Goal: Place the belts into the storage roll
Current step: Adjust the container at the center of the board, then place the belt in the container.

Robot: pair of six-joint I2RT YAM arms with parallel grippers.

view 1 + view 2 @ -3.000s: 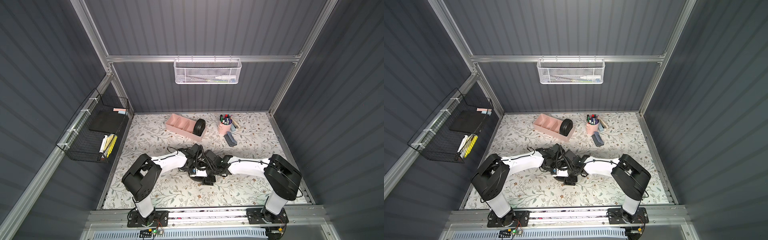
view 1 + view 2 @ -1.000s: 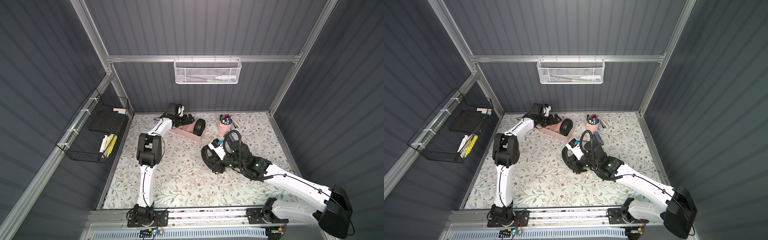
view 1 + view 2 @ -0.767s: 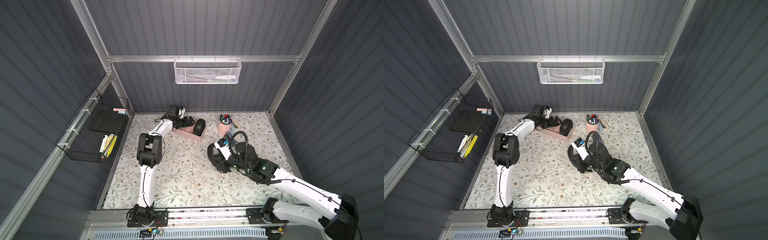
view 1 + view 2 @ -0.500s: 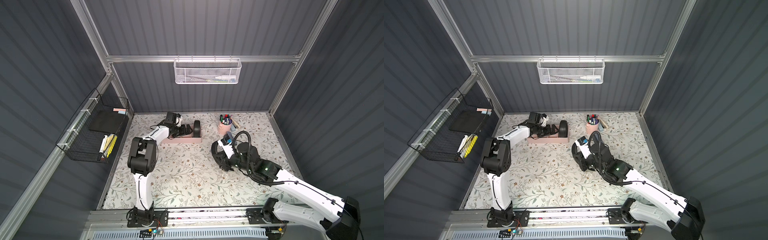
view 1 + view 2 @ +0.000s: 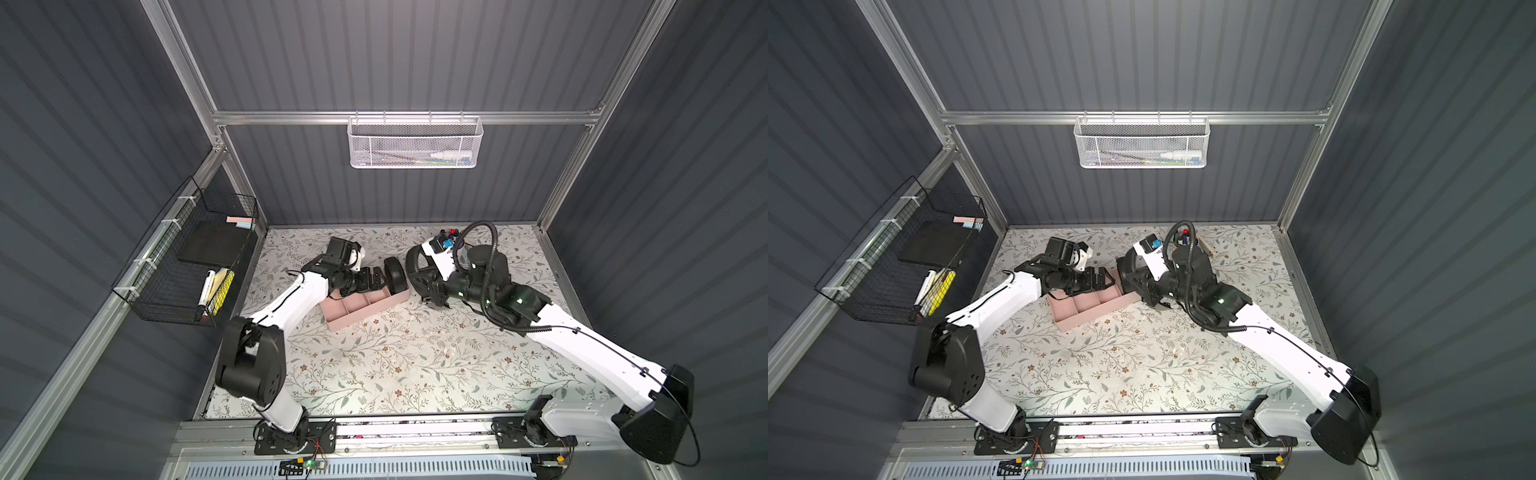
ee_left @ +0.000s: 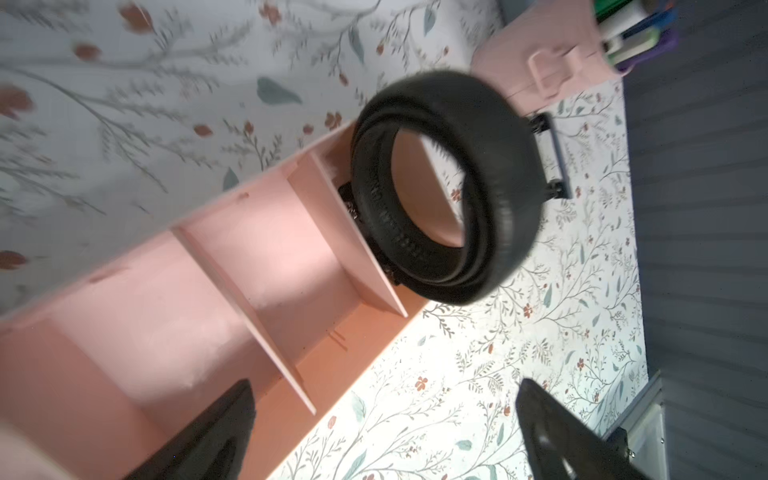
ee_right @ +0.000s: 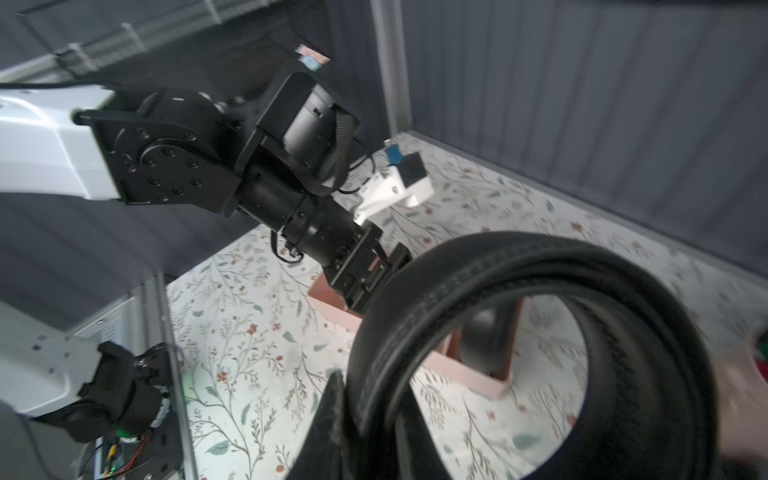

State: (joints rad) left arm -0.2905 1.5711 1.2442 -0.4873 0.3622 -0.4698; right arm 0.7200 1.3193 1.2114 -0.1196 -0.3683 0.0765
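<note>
On the floral worktop [image 5: 395, 365] a pink tray [image 5: 353, 316] is laid slantwise, and the left tool [image 5: 376, 278] is held over it, jaws spread wide. One coiled belt [image 5: 395, 274] is stood on edge in the tray's end compartment; just beside it a second belt [image 5: 411, 266] is pinched by the right tool [image 7: 370, 415], before a marker cup [image 6: 540, 54].

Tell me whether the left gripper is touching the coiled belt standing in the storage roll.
Apart. The left wrist view shows the open left gripper short of the coiled belt, with bare storage roll compartments between them.
</note>
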